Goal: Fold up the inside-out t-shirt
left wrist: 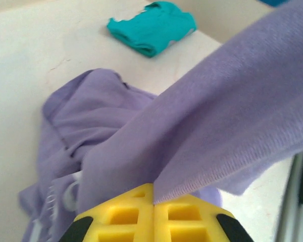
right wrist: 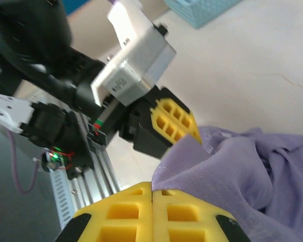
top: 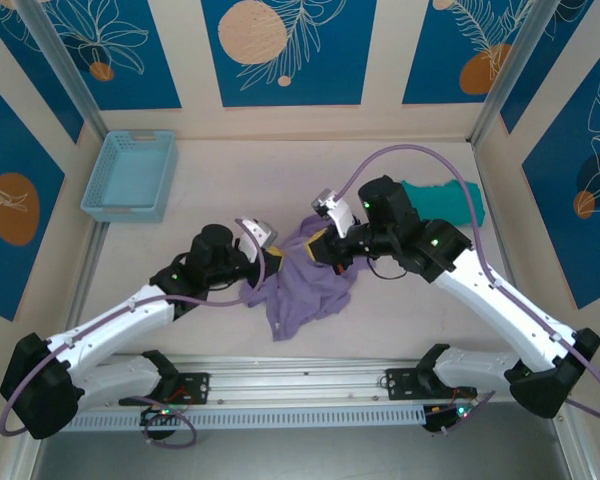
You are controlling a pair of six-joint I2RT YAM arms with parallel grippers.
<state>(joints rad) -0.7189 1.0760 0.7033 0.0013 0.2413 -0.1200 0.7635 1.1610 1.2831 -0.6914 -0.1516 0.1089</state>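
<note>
The inside-out t-shirt (top: 305, 288) is a lavender-purple heap at the table's middle, partly lifted between both arms. My left gripper (top: 279, 257) is at its left upper edge. In the left wrist view that gripper (left wrist: 153, 195) has its yellow jaws shut on a hem of the t-shirt (left wrist: 232, 116), which stretches up to the right. My right gripper (top: 325, 246) is close beside it. In the right wrist view the right gripper (right wrist: 152, 188) is shut on a fold of the t-shirt (right wrist: 242, 171). The left gripper (right wrist: 194, 133) holds the same cloth just beyond.
A teal-green garment (top: 442, 198) lies folded at the back right, behind the right arm, and shows as well in the left wrist view (left wrist: 154, 27). A light blue basket (top: 130, 176) stands at the back left. The metal rail (top: 300, 385) runs along the near edge.
</note>
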